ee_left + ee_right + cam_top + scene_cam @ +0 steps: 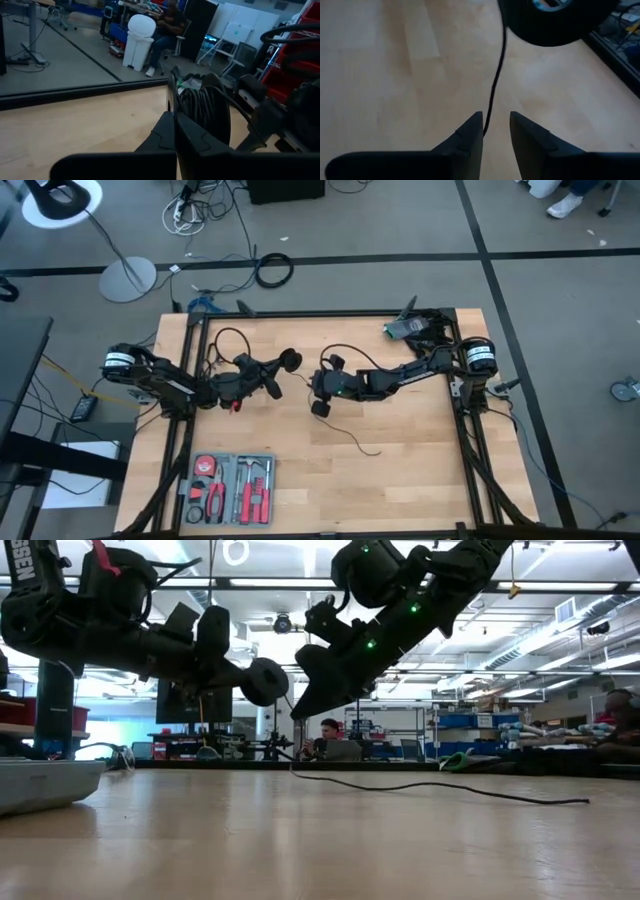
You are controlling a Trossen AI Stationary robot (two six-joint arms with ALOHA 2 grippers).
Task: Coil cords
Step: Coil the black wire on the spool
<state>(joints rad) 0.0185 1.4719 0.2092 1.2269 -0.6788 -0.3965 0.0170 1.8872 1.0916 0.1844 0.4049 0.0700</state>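
The cord is a thin black wire [430,785] wound on a round black spool [265,680]. My left gripper [280,370] is shut on the spool above the table's middle. From the spool the wire drops to the tabletop and trails to its free end [378,452] toward the near right. My right gripper [496,122] faces the spool [550,20] from the right, slanting down, open. The wire [497,70] runs down between its two fingertips, close to one finger; whether it touches that finger I cannot tell. My left gripper pinches the spool's edge [171,102] between its two fingertips, coming in level from the table's left. The spool is lifted clear of the table. The wire hangs slack below it, with its far length lying on the wood [500,792].
A tool tray [230,488] lies at the near left. A green and black bundle [405,330] sits at the far right corner. Black frame rails [320,313] run along the table's edges. A person [170,25] sits beyond the table, by a white bin [140,40].
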